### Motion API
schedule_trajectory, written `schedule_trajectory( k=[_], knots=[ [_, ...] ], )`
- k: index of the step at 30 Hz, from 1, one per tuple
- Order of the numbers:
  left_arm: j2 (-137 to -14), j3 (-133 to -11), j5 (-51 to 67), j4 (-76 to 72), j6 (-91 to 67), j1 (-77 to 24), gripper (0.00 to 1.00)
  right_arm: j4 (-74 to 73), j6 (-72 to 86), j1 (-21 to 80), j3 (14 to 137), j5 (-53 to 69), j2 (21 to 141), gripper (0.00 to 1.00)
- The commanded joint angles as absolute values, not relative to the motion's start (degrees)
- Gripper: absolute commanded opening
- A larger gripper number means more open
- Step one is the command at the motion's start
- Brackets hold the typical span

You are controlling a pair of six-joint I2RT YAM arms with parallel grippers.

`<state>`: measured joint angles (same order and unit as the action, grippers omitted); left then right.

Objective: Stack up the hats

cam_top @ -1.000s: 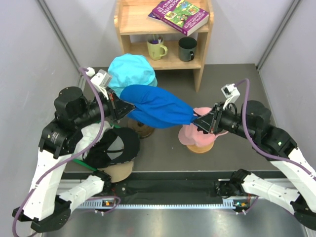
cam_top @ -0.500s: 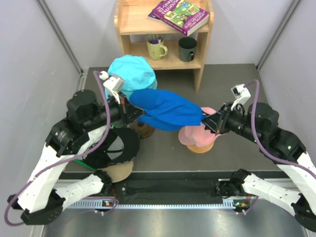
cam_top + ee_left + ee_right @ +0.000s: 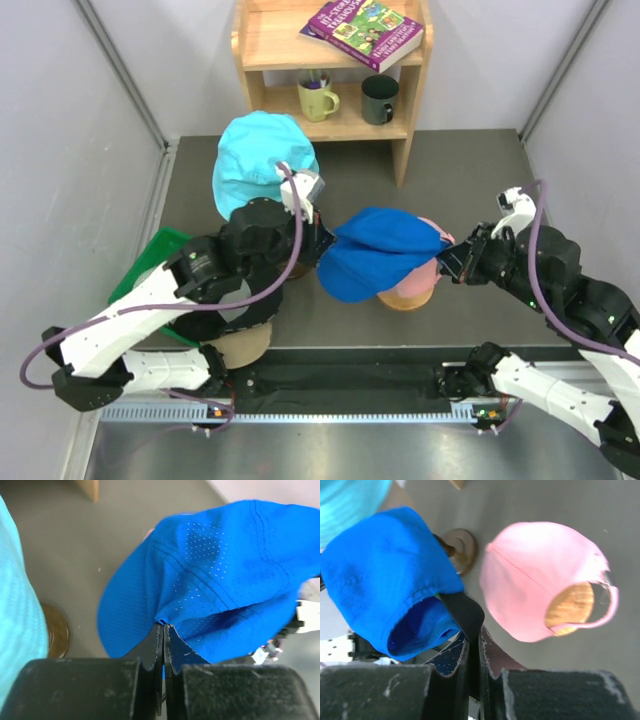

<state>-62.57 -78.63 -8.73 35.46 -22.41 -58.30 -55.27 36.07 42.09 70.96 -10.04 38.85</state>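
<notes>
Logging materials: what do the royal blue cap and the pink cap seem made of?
Royal blue baseball cap: likely thin synthetic mesh, matte; rows of pinholes and stitched seams. Pink baseball cap: probably soft woven cotton, matte; smooth, no pinholes visible.

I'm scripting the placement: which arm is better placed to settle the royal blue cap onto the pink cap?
Probably right: the right gripper, shut on the strap of the royal blue cap, sits beside the pink cap; the left gripper pinches the far edge.
</notes>
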Motion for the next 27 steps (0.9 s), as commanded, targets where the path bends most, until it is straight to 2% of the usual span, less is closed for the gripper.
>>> schedule_trajectory(
  k=[1,9,16,23,24,27],
  knots=[
    [-65.2,-77.5,-13.8,30.4,-25.1,-58.8,0.0,-57.7,35.6,41.5,70.8,-14.8,40.6,0.0],
    [-66.8,-72.7,-17.5,21.5,-23.0,-59.2,0.0,-54.8,30.2,39.0,69.5,-17.1,44.0,0.0],
    [-70.5,-69.5,-15.6,15.4,-23.5,-59.2,0.0,-54.1,25.5,32.4,68.6,-13.4,45.1,0.0],
    [-75.1,-71.2,-13.1,17.0,-24.3,-59.1,0.0,-55.5,22.3,27.5,67.9,-6.5,46.2,0.0],
    [-75.0,-71.3,-12.7,17.1,-24.5,-59.1,0.17,-56.3,22.2,27.2,68.1,-6.5,46.2,0.0],
    [-73.5,-71.9,-12.0,17.8,-24.6,-59.1,0.5,-58.6,21.7,26.4,68.5,-5.5,46.3,0.0]
  ],
)
